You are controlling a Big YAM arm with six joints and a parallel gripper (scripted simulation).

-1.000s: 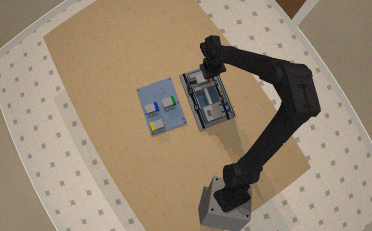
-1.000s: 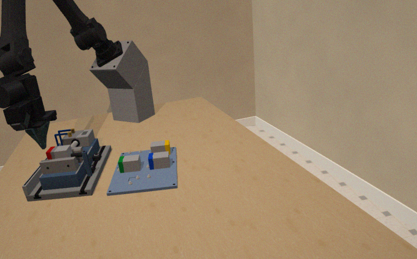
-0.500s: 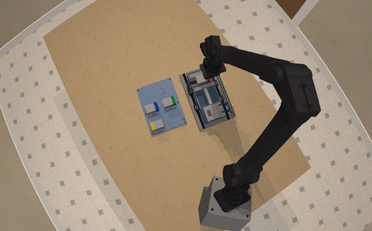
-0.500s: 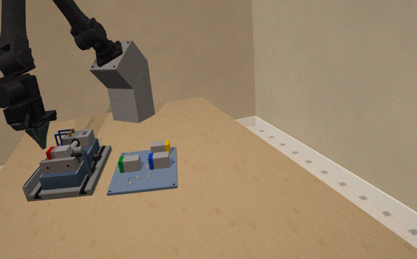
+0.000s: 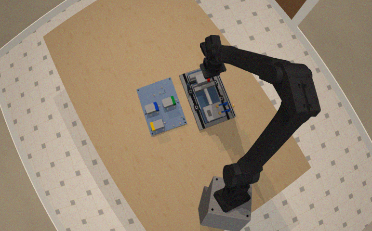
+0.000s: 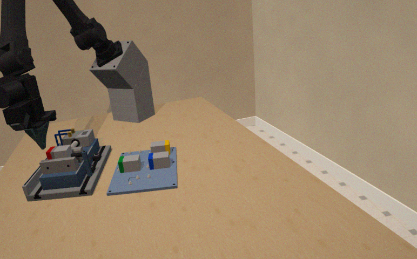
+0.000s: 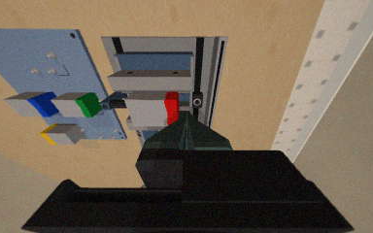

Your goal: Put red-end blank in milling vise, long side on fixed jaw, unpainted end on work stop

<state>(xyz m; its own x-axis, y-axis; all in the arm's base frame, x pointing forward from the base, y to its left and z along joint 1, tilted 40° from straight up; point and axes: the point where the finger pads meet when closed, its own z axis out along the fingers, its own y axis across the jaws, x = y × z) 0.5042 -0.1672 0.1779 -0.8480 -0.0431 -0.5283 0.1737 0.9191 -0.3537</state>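
Red-ended blank (image 5: 202, 78) (image 6: 59, 152) (image 7: 150, 109) in vise (image 5: 231, 114) (image 6: 59, 193) (image 7: 111, 44), plate (image 5: 146, 94) (image 6: 140, 190) (image 7: 14, 49) alongside (three blanks)

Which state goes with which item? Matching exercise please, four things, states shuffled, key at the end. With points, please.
1. red-ended blank (image 5: 202, 78) (image 6: 60, 151) (image 7: 147, 109)
2. green-ended blank (image 5: 168, 102) (image 6: 130, 163) (image 7: 74, 104)
3. gripper (image 5: 211, 74) (image 6: 44, 148) (image 7: 186, 116)
4. blue hoses (image 5: 225, 110) (image 6: 63, 131)

A. on the plate (image 5: 148, 94) (image 6: 159, 183) (image 7: 18, 49)
B. at the vise's far block from the fixed jaw
C. in the vise (image 5: 201, 127) (image 6: 66, 196) (image 7: 108, 46)
D. shut, nothing between its fingers

Pairs: 1-C, 2-A, 3-D, 4-B
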